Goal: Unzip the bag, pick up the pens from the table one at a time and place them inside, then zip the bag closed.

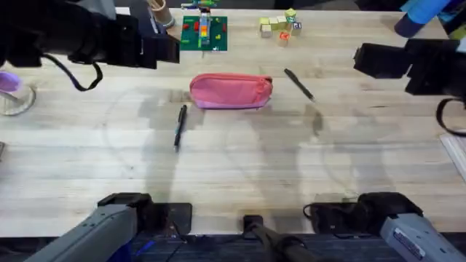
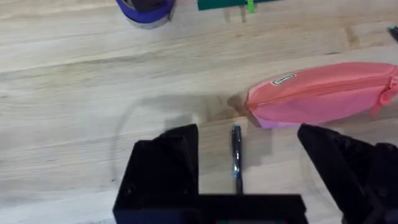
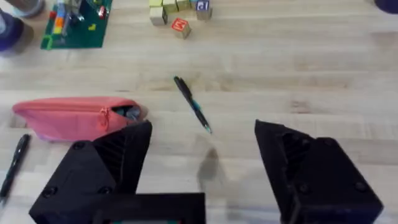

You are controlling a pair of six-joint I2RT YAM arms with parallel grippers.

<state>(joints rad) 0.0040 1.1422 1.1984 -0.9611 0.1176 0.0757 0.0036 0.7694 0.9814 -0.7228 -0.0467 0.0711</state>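
Note:
The pink bag (image 1: 231,91) lies lengthwise in the middle of the table (image 1: 233,167), its zipper along the top. At its right end a small dark gap (image 3: 127,112) shows by the zipper pull. One dark pen (image 1: 180,125) lies just in front of the bag's left end, also seen as pen (image 2: 236,155). A second pen (image 1: 298,84) lies slanted off the bag's right end, also seen as pen (image 3: 193,104). My left gripper (image 2: 249,174) hovers open above the left pen. My right gripper (image 3: 202,174) hangs open, raised, near the right pen. Neither holds anything.
A green baseplate (image 1: 204,33) with bricks stands behind the bag, small wooden cubes (image 1: 280,25) to its right. A purple roll (image 1: 10,81) sits at the far left edge, a paper sheet (image 1: 455,153) at the right edge. Bare wood stretches in front of the bag.

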